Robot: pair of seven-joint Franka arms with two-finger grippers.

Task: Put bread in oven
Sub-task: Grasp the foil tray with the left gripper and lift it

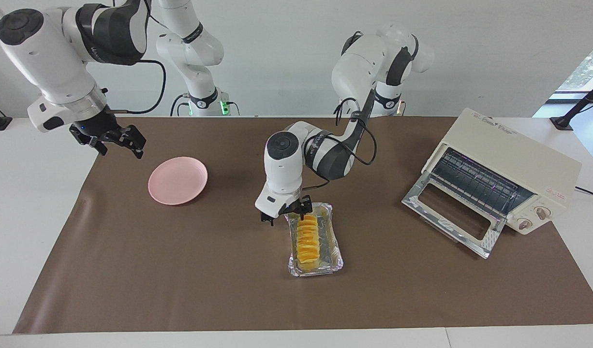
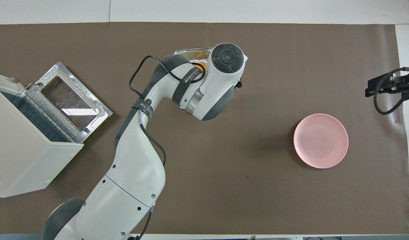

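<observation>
Our left gripper (image 1: 290, 211) is hovering over the bread's (image 1: 307, 238) robot-side end, its fingers spread. The bread is lying in a foil tray (image 1: 336, 261), mid-table. Our right gripper (image 1: 113, 140) is waiting, also spread, beside the pink plate (image 1: 177, 180); the oven (image 1: 499, 174) is sitting open.

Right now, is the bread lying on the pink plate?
No, the bread lies in the foil tray at mid-table, while the plate sits bare toward the right arm's end.

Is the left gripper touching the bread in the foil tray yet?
Cannot tell. In the facing view the left gripper sits at the bread's robot-side end, showing neither contact nor gap. The overhead view hides both.
</observation>
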